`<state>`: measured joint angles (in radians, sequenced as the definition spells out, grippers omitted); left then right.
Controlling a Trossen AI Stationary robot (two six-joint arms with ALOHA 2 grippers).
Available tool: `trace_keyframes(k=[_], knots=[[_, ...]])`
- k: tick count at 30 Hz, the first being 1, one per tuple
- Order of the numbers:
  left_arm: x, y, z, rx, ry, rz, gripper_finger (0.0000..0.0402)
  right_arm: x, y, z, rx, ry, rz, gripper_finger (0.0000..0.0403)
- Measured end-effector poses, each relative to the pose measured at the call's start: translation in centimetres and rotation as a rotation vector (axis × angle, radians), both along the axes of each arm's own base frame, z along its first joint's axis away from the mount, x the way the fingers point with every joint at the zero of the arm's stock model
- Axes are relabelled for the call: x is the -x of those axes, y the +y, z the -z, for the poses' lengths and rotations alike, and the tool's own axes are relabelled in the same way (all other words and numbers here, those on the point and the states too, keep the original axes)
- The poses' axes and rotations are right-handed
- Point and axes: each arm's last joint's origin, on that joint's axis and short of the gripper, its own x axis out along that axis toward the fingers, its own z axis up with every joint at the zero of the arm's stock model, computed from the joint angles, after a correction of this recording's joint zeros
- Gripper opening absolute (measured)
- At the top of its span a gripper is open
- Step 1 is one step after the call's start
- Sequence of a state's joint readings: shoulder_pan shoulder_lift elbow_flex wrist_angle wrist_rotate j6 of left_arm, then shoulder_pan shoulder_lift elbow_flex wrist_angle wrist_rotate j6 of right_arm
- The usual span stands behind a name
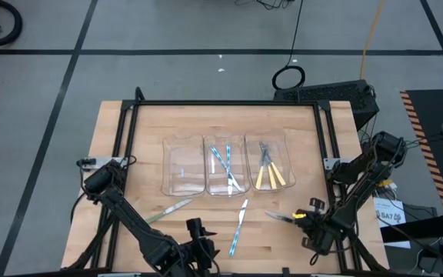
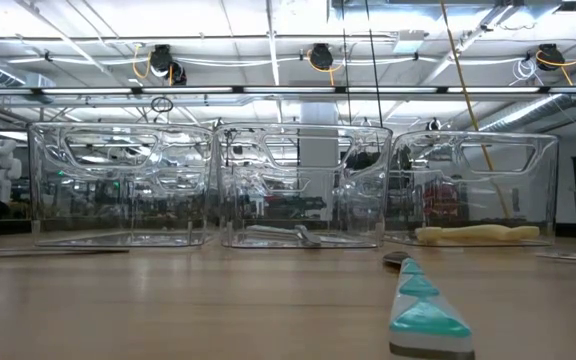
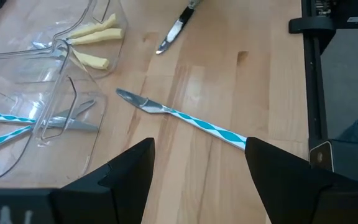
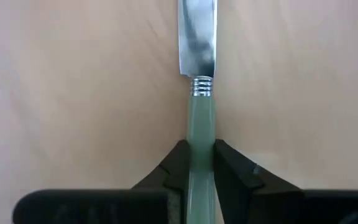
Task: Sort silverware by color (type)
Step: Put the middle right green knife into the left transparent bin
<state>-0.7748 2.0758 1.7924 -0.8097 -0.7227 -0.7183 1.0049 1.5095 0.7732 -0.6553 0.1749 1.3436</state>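
Three clear bins stand side by side mid-table: the left one, the middle one with blue-handled pieces, and the right one with yellow-handled pieces. A green-handled piece and a blue-patterned piece lie flat on the wood. My right gripper is near the right front of the table, shut on a green-handled knife. My left gripper is open near the front edge, and in its wrist view the left gripper is just short of the blue-patterned piece. My right gripper pinches the knife's green handle between its two fingers, a little behind the ribbed metal collar. The fingers point nearly straight down, one on either side of the handle. The blade points away toward the left; whether it is clear of the wood, I cannot tell.
A dark metal frame borders the wooden table on the left, far and right sides. Bare wood lies between the bins and the near edge. In the low view the blue patterned handle lies close in front, with the bins behind it.
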Motion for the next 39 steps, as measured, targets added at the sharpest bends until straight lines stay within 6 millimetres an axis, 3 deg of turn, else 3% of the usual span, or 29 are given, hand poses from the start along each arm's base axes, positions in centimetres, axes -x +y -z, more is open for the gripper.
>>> trace_keyframes(k=[13,20,29,39], knots=[[0.4,-1.3,-0.3,0.118,-0.072,-0.037,0.0259,-1.3,1.4,2.4,0.081,-0.171,-0.033,0.0046],[0.3,-1.3,-0.3,0.051,-0.061,0.022,0.0259,-1.4,1.2,2.3,0.127,-0.167,-0.145,0.0047],[-1.7,1.0,-0.3,-0.067,-0.023,0.062,0.0259,-2.7,0.1,1.8,0.161,-0.154,-0.219,0.0047],[-4.5,4.4,-0.3,-0.084,0.018,0.051,0.0259,-3.6,-0.8,1.8,0.176,-0.125,-0.258,0.0047]])
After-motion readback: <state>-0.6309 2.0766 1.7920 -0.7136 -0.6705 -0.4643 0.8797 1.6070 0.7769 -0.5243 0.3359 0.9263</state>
